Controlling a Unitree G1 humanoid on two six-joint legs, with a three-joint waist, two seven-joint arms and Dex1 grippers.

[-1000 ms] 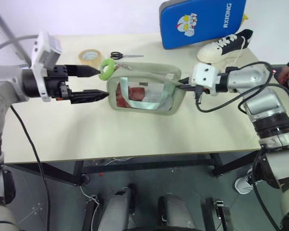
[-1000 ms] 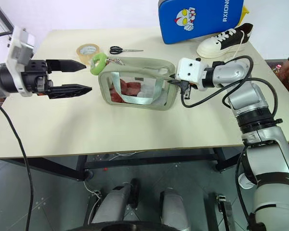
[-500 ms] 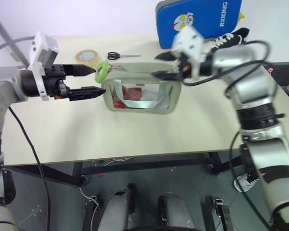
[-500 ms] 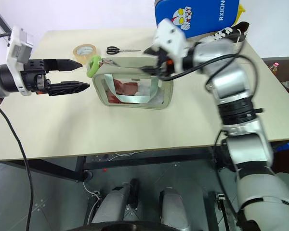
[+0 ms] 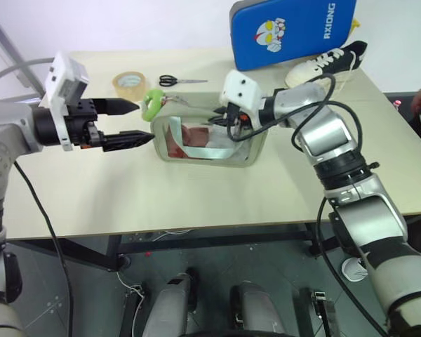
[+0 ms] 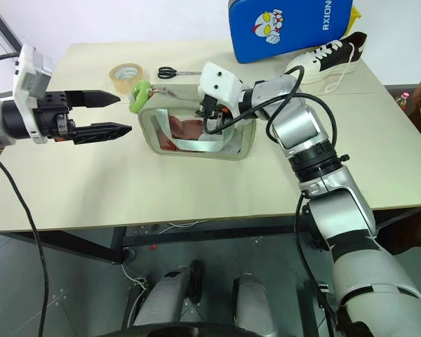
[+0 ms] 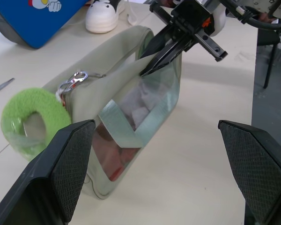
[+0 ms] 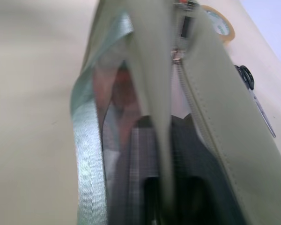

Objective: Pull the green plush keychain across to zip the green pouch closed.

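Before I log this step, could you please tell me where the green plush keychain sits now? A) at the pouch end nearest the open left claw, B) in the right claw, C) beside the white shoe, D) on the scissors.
A: the green plush keychain hangs at the green pouch end facing the open left claw; the right claw is shut on the pouch's top edge.
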